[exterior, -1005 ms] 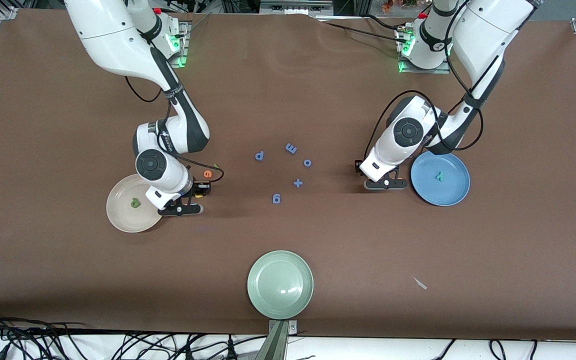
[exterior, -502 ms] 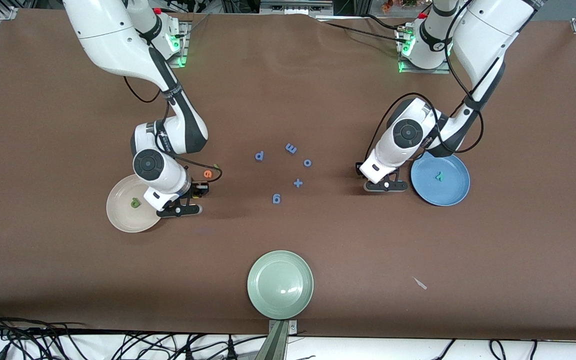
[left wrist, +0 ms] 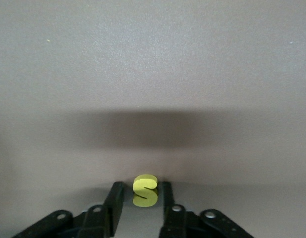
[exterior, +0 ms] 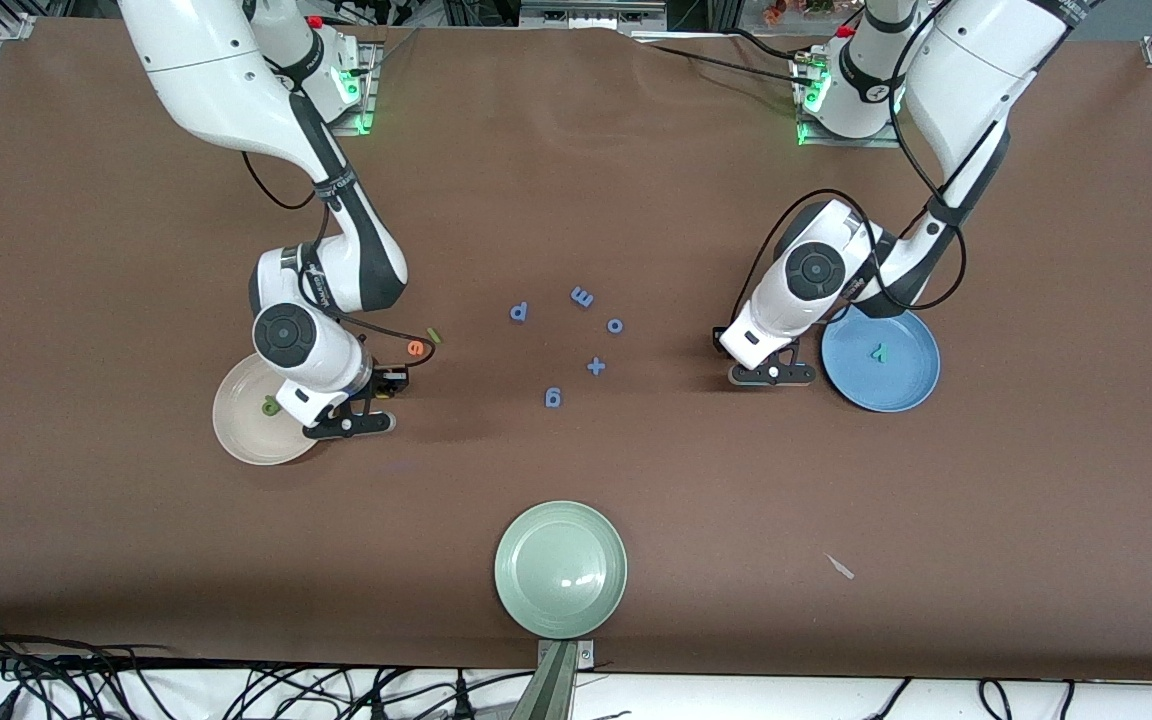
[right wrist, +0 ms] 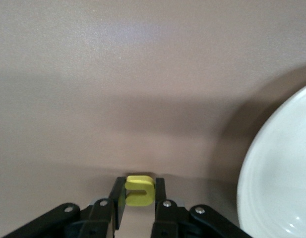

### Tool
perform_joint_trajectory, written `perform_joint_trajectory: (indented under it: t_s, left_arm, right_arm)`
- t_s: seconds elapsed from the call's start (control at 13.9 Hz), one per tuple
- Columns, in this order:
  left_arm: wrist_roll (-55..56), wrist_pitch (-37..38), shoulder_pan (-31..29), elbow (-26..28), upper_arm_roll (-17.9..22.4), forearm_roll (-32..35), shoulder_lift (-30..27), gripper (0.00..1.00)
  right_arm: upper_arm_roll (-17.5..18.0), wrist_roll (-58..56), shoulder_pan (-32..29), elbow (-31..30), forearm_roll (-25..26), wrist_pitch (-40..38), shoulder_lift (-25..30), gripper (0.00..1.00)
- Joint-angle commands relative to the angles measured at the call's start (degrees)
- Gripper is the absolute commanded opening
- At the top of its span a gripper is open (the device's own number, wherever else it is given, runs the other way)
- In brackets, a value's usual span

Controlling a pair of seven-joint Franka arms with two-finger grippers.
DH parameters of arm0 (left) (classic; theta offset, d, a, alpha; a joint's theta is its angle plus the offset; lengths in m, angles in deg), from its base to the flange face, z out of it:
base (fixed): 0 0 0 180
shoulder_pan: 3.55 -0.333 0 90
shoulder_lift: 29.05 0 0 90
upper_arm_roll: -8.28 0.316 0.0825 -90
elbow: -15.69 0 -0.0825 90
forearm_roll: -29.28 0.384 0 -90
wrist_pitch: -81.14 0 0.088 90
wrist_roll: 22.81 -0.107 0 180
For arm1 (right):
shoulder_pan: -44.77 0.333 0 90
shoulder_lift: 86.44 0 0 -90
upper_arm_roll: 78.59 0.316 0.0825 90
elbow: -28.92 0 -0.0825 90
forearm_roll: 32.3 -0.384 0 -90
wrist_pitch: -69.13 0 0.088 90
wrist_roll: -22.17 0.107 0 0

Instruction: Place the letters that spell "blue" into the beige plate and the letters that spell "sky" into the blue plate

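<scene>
- Left wrist view: the left hand (left wrist: 142, 196) is closing its fingers around the yellow s (left wrist: 145, 190), low over the tabletop (left wrist: 153, 74), just beside the blue plate (exterior: 880, 359), where the teal y (exterior: 877, 352) lies.
- Right wrist view: the right hand (right wrist: 138, 196) pinches the yellow u (right wrist: 139, 190) beside the beige plate (right wrist: 279, 178), which holds the green b (exterior: 269, 406).
- Front view: the orange e (exterior: 418, 348) and green l (exterior: 433, 336) lie on the tabletop near the right hand.

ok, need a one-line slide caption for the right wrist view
Right gripper closed on a small yellow foam letter u over the brown table, beside the round beige plate.
</scene>
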Motion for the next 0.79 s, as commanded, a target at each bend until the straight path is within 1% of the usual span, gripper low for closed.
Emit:
perform_joint_trajectory:
  t_s: [0.0,0.14,0.22,0.29,0.43,0.5,0.57,0.65,0.72]
  left_arm:
    - [1.21,0.62,0.07,-1.19,0.03,2.22,0.65,0.27]
    - [1.21,0.62,-0.02,-1.19,0.03,2.22,0.56,0.14]
    - [1.21,0.62,-0.11,-1.19,0.11,2.22,0.39,0.06]
    - [1.12,0.62,-0.37,-1.28,0.11,2.22,0.21,0.02]
    - [0.86,1.06,-1.33,-1.72,0.20,2.22,-0.66,0.01]
    - [0.86,1.49,-2.04,-1.63,0.11,2.22,-1.89,0.01]
    - [1.20,1.67,-2.13,-1.72,0.03,2.14,-2.68,0.01]
    - [1.12,3.07,-2.30,-1.63,0.11,2.14,-3.39,0.01]
    - [0.68,5.86,-2.39,-1.63,0.20,2.14,-4.27,0.01]
  right_arm:
    - [-0.47,-1.84,-0.30,1.24,-0.32,-2.92,1.00,0.25]
    - [-2.75,-6.04,-0.21,3.61,-0.14,-6.70,1.00,0.25]
    - [-4.76,-9.29,-0.21,4.67,-0.14,-8.46,1.00,0.25]
    - [-6.35,-12.19,-0.30,5.72,-0.23,-10.48,1.08,0.25]
    - [-9.60,-17.47,-0.21,6.17,-0.58,-12.78,1.09,0.25]
    - [-10.57,-19.06,-0.39,5.47,-1.10,-13.30,1.09,0.26]
    - [-10.75,-19.42,-1.17,4.60,-1.54,-13.05,1.09,0.30]
    - [-10.76,-19.60,-1.53,3.63,-2.68,-12.70,1.43,0.37]
    - [-10.76,-19.78,-1.53,2.67,-4.08,-12.43,1.61,0.39]
